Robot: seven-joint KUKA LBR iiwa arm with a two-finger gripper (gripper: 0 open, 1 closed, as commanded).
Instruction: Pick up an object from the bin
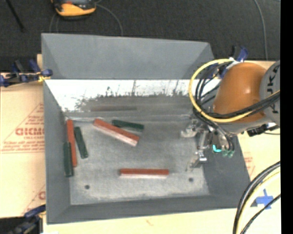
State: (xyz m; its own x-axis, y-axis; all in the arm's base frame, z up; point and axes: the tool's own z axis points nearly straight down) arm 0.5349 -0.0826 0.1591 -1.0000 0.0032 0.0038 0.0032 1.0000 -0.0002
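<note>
- Your end effector (pixel 203 152) was low over the bare floor of the bin (pixel 136 194), close to its right wall and about midway between the far and near edges.
- You could not tell from this view whether the end effector was apart or together, and nothing could be seen clamped in it.
- Above it you had the wrist's orange cover (pixel 239 89), ringed by yellow and black cables (pixel 201 89).
- Your nearest thing was a red-brown bar (pixel 143 172), lying flat along the near edge, to the left of the end effector and apart from it.
- Farther off, toward the far edge, a pale red bar (pixel 115 131) lay on a slant, with a dark green bar (pixel 128 126) just behind it, touching or overlapping.
- By the left wall you had three more bars close together: an orange-red bar (pixel 71 143), a green bar (pixel 80 142) just to its right, and a darker green bar (pixel 67 160) at its near end.
</note>
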